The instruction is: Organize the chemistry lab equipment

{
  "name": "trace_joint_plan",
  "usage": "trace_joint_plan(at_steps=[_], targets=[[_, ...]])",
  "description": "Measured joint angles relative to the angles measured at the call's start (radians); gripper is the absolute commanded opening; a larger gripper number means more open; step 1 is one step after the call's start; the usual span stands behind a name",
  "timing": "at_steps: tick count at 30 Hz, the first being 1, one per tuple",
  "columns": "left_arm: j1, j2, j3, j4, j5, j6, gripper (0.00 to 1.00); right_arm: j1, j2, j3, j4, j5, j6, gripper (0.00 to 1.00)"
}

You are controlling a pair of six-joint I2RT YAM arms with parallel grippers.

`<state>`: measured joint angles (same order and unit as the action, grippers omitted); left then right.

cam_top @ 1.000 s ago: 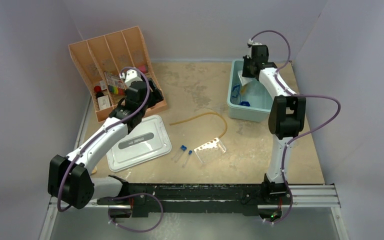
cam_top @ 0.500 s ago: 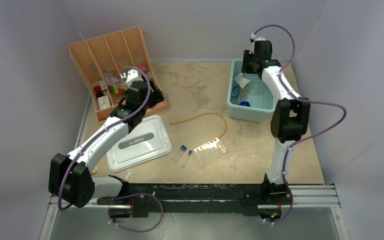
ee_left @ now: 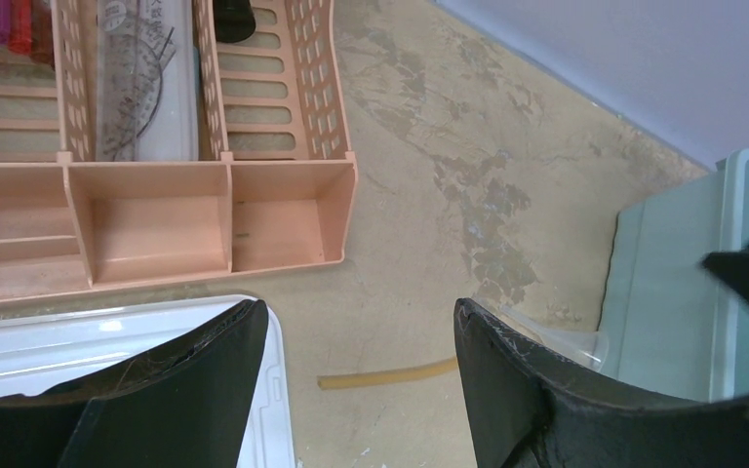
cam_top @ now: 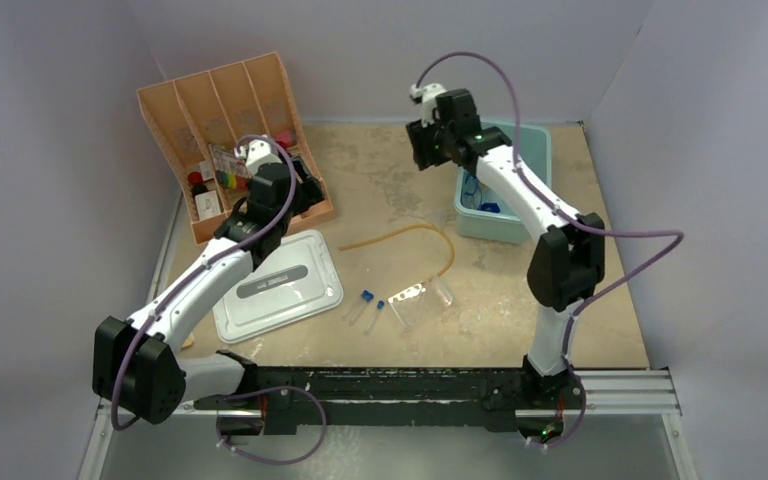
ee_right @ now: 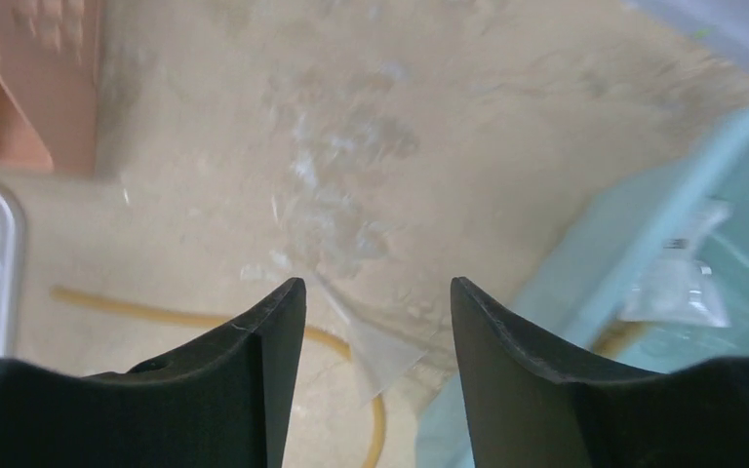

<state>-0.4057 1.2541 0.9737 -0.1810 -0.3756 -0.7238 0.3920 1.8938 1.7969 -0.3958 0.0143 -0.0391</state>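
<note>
1. My right gripper (ee_right: 375, 285) hangs with its jaws apart and empty, over bare desk (ee_right: 371, 97) just left of the teal bin (ee_right: 585, 263).
2. My left gripper (ee_left: 359, 310) is wide and empty, by the near right corner of the orange organizer (ee_left: 283, 219).
3. The tan rubber tube (ee_left: 385, 374) lies mid-desk. Nearer lie the clear holed rack (cam_top: 422, 300) and the blue-capped test tubes (cam_top: 364, 303).
4. A small packet (ee_right: 678, 283) sits in the bin.
</note>
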Motion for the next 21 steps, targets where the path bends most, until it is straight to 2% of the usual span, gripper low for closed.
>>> trace_joint_plan(at_steps=[4,9,13,21], targets=[[0.0,-0.032,-0.007,-0.006,-0.008,-0.002,0.7,0.06,0.1,0.018,-0.083,-0.007,-0.072,0.59],[0.0,-0.047,-0.007,-0.02,-0.014,-0.002,0.7,0.08,0.247,0.046,-0.177,-0.002,-0.131,0.42],[0.0,-0.056,-0.017,-0.021,-0.014,-0.002,0.7,0.086,0.348,0.106,-0.235,0.012,-0.167,0.41],[0.0,-0.058,-0.022,-0.023,-0.011,0.0,0.69,0.094,0.411,0.155,-0.265,0.028,-0.214,0.38]])
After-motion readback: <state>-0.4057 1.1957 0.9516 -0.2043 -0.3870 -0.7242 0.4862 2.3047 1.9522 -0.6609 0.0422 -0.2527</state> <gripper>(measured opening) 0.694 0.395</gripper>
